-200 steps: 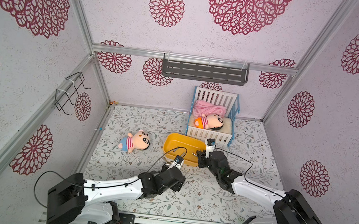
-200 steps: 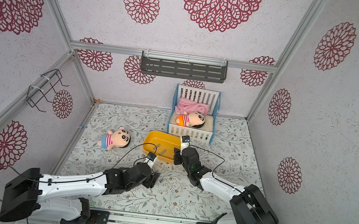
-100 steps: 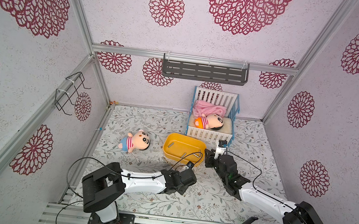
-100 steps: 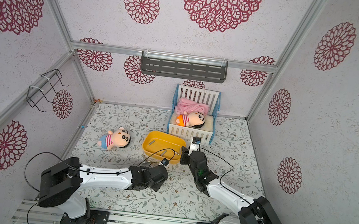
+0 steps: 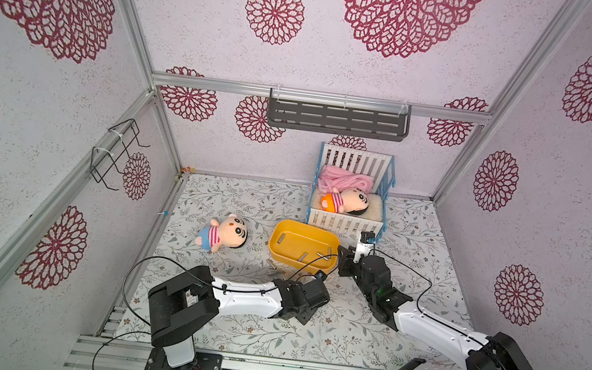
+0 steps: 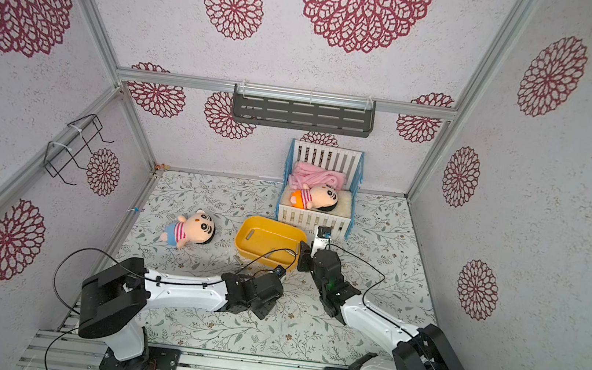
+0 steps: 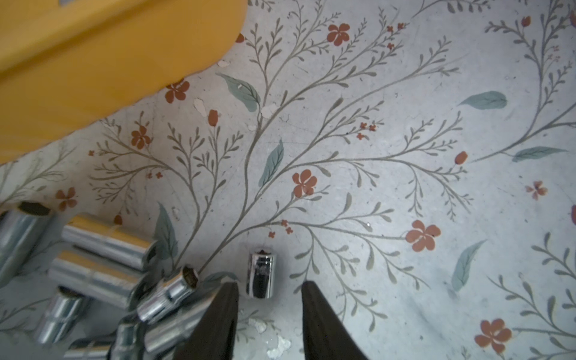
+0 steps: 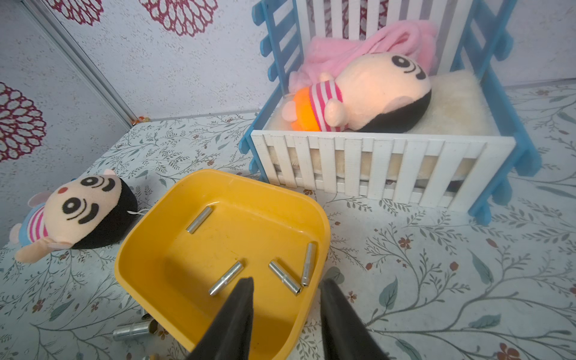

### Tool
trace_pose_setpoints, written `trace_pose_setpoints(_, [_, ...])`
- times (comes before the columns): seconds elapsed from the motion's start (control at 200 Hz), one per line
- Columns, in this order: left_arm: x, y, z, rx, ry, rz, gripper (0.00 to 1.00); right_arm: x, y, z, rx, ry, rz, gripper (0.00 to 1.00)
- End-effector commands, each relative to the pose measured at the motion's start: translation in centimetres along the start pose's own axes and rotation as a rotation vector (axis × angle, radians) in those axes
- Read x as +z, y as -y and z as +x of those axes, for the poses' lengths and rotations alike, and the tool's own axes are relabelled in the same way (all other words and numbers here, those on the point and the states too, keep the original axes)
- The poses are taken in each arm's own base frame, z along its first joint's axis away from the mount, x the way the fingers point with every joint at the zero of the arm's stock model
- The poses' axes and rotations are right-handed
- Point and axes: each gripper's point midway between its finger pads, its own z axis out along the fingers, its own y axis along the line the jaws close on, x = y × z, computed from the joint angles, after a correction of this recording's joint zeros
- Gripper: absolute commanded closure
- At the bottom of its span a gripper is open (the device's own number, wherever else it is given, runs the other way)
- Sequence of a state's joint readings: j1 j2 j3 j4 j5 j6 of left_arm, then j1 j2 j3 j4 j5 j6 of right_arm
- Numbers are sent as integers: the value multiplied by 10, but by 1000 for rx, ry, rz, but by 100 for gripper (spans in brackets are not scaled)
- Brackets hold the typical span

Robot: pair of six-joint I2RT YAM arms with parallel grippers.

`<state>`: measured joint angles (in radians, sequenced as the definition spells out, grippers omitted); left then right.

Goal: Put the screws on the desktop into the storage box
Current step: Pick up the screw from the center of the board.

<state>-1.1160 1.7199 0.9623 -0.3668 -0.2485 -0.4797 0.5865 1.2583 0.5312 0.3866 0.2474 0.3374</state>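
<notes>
Four screws [image 8: 226, 278] are lying in the box [image 8: 268, 215]; the right gripper [image 8: 286, 282] is hanging over its rim, jaws a little apart, empty. The crib [image 8: 374, 162] is standing just behind. The left gripper [image 7: 270, 290], narrow and empty, is pointing at one short screw [image 7: 261, 274] on the desktop [image 7: 405, 140]; a blurry pile [image 7: 106, 240] beside it is getting cut off, with bare room opposite.
</notes>
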Motion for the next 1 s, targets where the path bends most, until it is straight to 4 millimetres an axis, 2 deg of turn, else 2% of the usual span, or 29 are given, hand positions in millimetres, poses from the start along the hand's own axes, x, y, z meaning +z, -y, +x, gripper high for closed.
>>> trace_pose_setpoints(0.0, [1,8,1,24,-13,16,61,-1,1,-16,34,56,6,60])
trace_pose_setpoints(0.22, [6,7,1,25,-25,-1,65,-1,0,-16,33,53,2,60])
trace_pose_setpoints(0.831, [20,5,5,34,-70,-45,66,-2,0,-16,42,55,0,60])
trace_pose_setpoints(0.996, [19,6,7,37,-77,-37,75,-4,2,-19,47,66,11,60])
